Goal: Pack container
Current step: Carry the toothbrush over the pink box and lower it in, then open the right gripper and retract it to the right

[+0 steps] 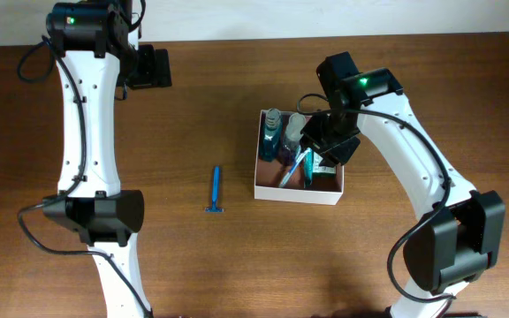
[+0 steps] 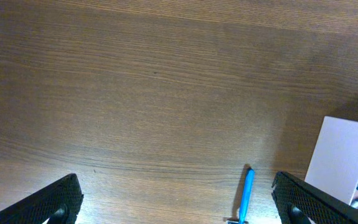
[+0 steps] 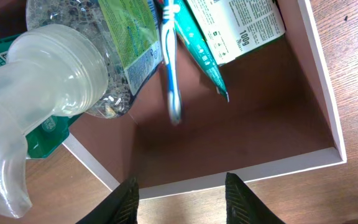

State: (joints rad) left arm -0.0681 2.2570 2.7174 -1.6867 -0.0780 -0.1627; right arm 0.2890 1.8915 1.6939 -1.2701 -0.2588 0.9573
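Centre-right of the overhead frame: right end effector (image 3: 180, 198), its two dark fingers spread and gripping nothing, hung nose-down over the open box, evidently placed there for dropping items in.

Directly beneath it: blue-and-white toothbrush (image 3: 171, 68), slanted and blurred, touching neither finger; judged loose and settling among the contents.

Around that: square shallow cardboard container (image 3: 263, 167), white walls, pinkish-brown floor, sitting flat on the bench right of centre. The lower right of its floor in the wrist view is bare, so room remains.

Contents, crowded toward the upper left of the wrist view: clear plastic bottle with a clear cap (image 3: 55, 68), teal tube (image 3: 204, 53), white printed carton (image 3: 247, 25). The bottle stands upright; the tube and carton lie on the box floor.

Left of the container, well apart, on the brown wooden bench (image 1: 414, 71): blue disposable razor (image 1: 216, 191), lying flat, not yet packed.

Upper left of the overhead frame: left end effector (image 2: 176, 202), fingers spread wide and empty, held above bare wood, leaving the box to the other arm.
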